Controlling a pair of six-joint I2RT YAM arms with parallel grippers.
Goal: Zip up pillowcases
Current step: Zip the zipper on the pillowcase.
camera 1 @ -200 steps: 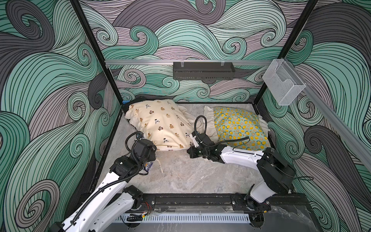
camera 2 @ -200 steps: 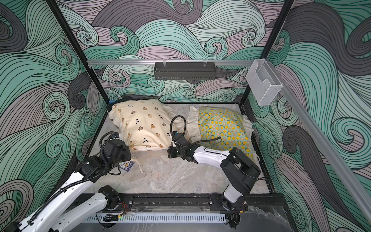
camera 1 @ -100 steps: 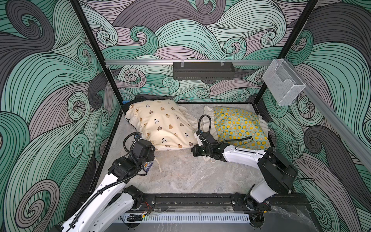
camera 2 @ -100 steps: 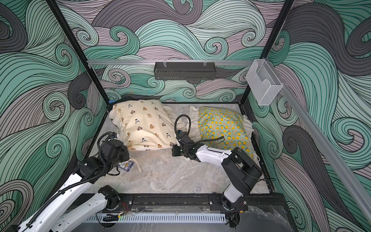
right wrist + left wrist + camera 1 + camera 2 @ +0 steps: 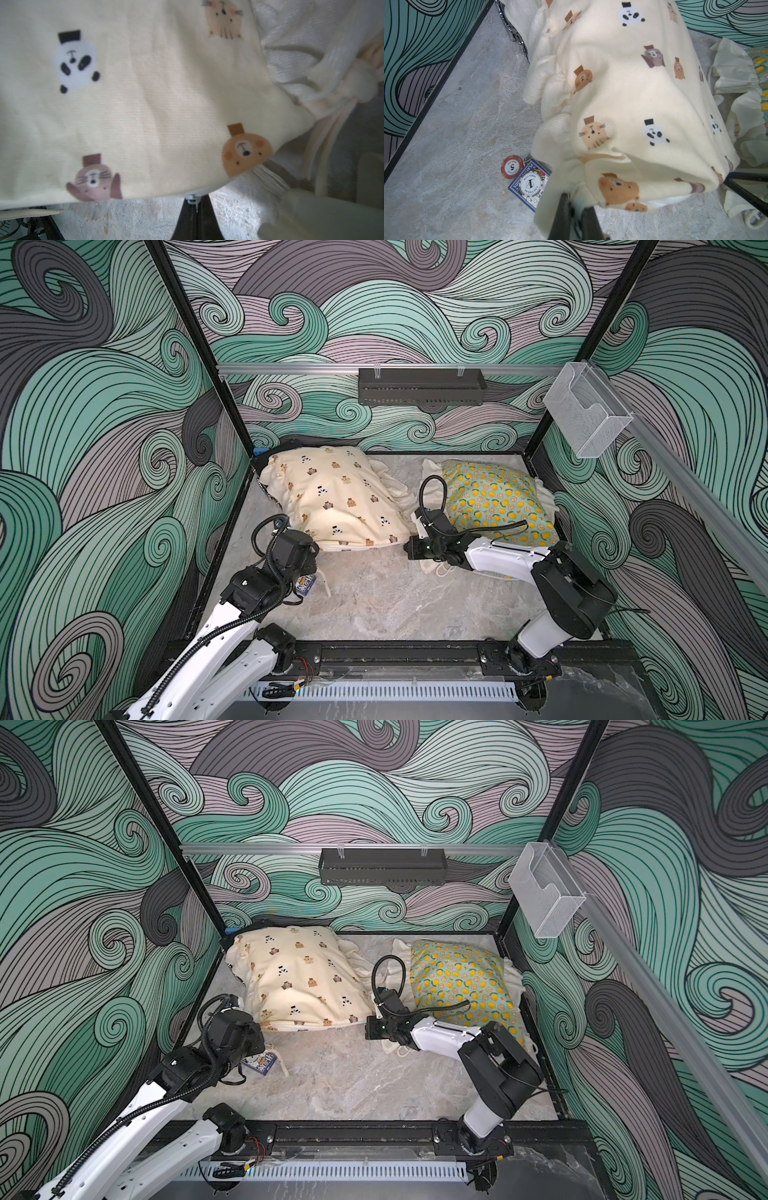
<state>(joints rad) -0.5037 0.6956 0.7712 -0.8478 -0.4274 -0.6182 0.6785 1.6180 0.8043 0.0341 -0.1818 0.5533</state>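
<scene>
Over the last second the right gripper (image 5: 409, 549) has slid along the near edge of the cream pillowcase (image 5: 340, 497), away from the left arm and toward the lemon pillowcase (image 5: 494, 497). It is now at the cream case's near corner. That corner has been drawn the same way, so the near edge lies longer and straighter and the gap between the two cases has narrowed. The cable loop (image 5: 432, 493) on the right wrist has moved along with it and may now overlap the lemon case's ruffle, though the top views are too small to be sure.
</scene>
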